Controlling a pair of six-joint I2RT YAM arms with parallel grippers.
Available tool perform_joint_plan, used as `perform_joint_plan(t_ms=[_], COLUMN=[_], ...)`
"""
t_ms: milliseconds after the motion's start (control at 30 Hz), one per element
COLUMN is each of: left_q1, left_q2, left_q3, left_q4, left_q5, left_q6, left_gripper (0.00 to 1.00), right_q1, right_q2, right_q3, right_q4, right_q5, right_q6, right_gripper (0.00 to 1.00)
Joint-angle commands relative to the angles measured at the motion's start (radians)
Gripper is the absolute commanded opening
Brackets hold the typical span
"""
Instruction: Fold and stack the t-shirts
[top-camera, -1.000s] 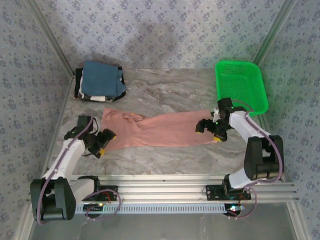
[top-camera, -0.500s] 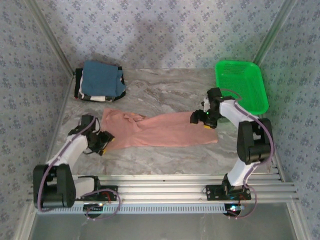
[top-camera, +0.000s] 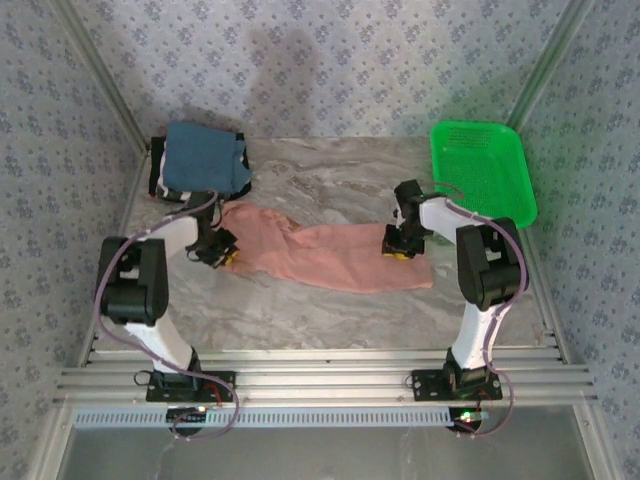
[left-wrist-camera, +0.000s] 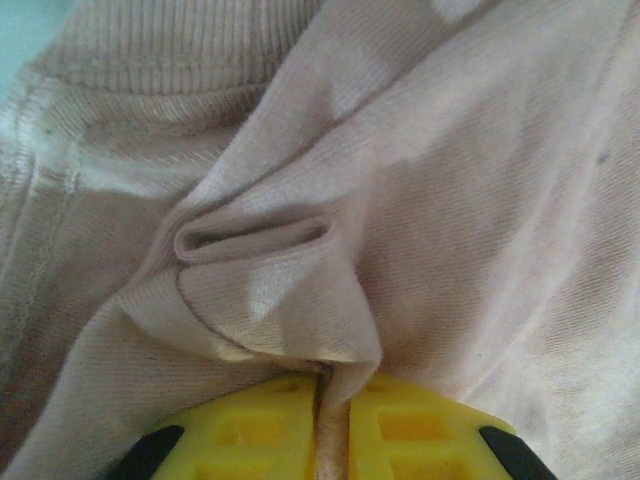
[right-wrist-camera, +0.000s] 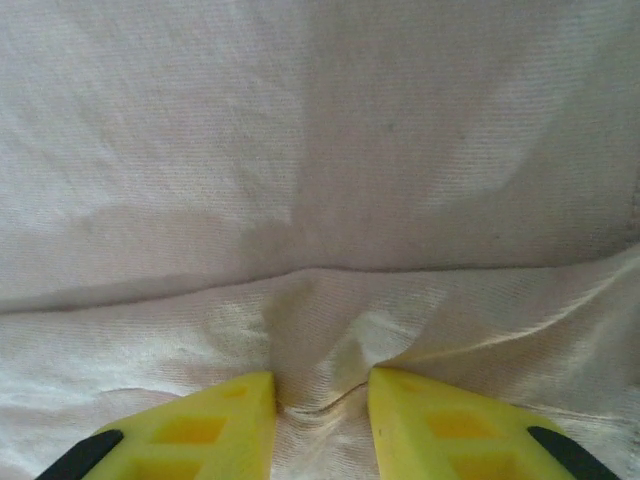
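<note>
Left jaws are almost shut, pinching a raised fold of the salmon-pink t-shirt. The right jaws stand partway apart astride a small pucker at its other end. The shirt lies stretched across the middle of the surface, between the far-left folded stack and the far-right basket. Close the right side fully before lifting, then raise both ends evenly.

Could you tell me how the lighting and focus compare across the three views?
Top external: evenly lit and sharp, with a soft shadow on the back wall. Left wrist: the salmon-pink t-shirt shows crisp weave, its folds casting small shadows; the yellow fingers look soft. Right wrist: the same shirt looks washed-out and pale, a shadow band crossing mid-frame.
</note>
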Motion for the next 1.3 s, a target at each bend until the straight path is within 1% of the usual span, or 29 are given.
perform_joint_plan(t_ms=[0,67,133,233,367,467,533,600,633,733,867,900,1033,1067,1100,1167,1267], left_q1=[-0.036,-0.061,-0.08,-0.099,-0.12,-0.126,-0.121,-0.109,-0.101,-0.079,-0.065,-0.063,-0.051,-0.043,-0.032,-0.007,0.029], left_q2=[0.137,0.236,0.352,0.515,0.732,0.906,1.018,1.101,1.127,1.15,1.154,1.149,1.053,1.017,0.972,0.88,0.725], left_q3=[0.141,0.276,0.428,0.674,1.043,1.363,1.563,1.698,1.724,1.708,1.692,1.696,1.696,1.697,1.697,1.694,1.679], left_q4=[-0.045,-0.087,-0.119,-0.167,-0.26,-0.386,-0.441,-0.459,-0.448,-0.396,-0.332,-0.327,-0.312,-0.32,-0.333,-0.38,-0.522], left_q5=[-0.032,-0.032,-0.014,0.021,0.08,0.081,0.093,0.106,0.115,0.129,0.187,0.201,0.26,0.264,0.272,0.278,0.276], left_q6=[0.066,0.099,0.121,0.146,0.187,0.219,0.218,0.197,0.177,0.143,0.1,0.088,0.086,0.091,0.098,0.124,0.206], left_gripper=[0.14,0.14,0.14,0.14,0.14,0.14,0.14,0.14,0.14,0.14,0.14,0.16,0.51,0.58,0.63,0.68,0.69], right_q1=[0.042,0.076,0.113,0.209,0.349,0.451,0.528,0.598,0.633,0.722,0.795,0.808,0.819,0.819,0.817,0.808,0.784], right_q2=[-0.049,-0.094,-0.133,-0.158,-0.142,-0.116,-0.097,-0.076,-0.056,0.0,0.045,0.04,-0.035,-0.063,-0.099,-0.171,-0.291], right_q3=[-0.106,-0.162,-0.226,-0.278,-0.287,-0.281,-0.275,-0.262,-0.248,-0.193,-0.119,-0.107,-0.083,-0.075,-0.064,-0.028,0.001], right_q4=[-0.046,-0.026,0.013,0.061,0.17,0.278,0.355,0.44,0.478,0.554,0.575,0.567,0.501,0.474,0.43,0.334,0.16], right_q5=[0.034,0.022,-0.015,-0.044,-0.081,-0.108,-0.096,-0.077,-0.068,-0.039,-0.016,-0.009,-0.01,-0.008,0.0,0.007,0.017], right_q6=[0.081,0.127,0.196,0.317,0.489,0.656,0.783,0.901,0.955,1.095,1.204,1.216,1.213,1.197,1.17,1.094,0.939], right_gripper=[0.33,0.33,0.33,0.34,0.34,0.35,0.36,0.38,0.38,0.39,0.43,0.44,0.48,0.51,0.54,0.6,0.68])
